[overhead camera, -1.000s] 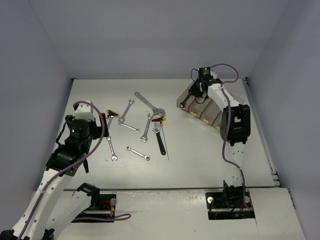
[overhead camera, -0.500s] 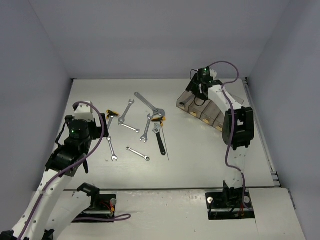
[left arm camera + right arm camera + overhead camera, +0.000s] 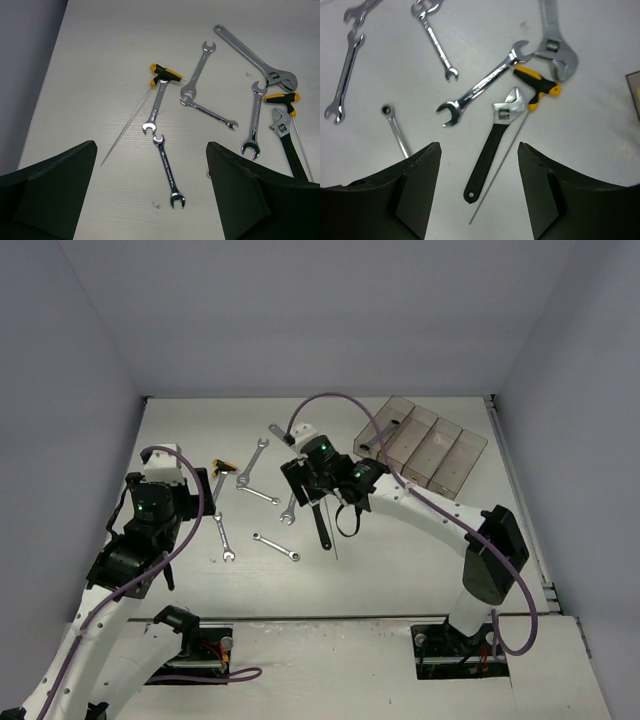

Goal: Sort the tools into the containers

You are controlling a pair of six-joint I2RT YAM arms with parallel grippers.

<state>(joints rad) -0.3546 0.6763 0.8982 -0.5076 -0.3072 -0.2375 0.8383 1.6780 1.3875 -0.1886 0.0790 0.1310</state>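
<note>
Several tools lie loose on the table's left middle. My right gripper (image 3: 312,482) is open and empty above them. In its wrist view the open gripper (image 3: 479,155) hangs over the black-handled adjustable wrench (image 3: 492,145), beside a yellow-and-black driver (image 3: 536,86) and a silver wrench (image 3: 480,90). My left gripper (image 3: 197,488) is open and empty at the left; in its wrist view the gripper (image 3: 150,170) frames a small silver wrench (image 3: 169,170), with another yellow-and-black driver (image 3: 165,75) beyond. The four joined smoky-brown bins (image 3: 425,445) stand at the back right.
A long silver adjustable wrench (image 3: 250,57) lies farthest back. A ring wrench (image 3: 275,547) and a short wrench (image 3: 223,537) lie nearest the front. The enclosure walls close in at the back and on both sides.
My right arm has swung from over the bins at the back right to above the tools in the middle. The left arm has barely moved.
</note>
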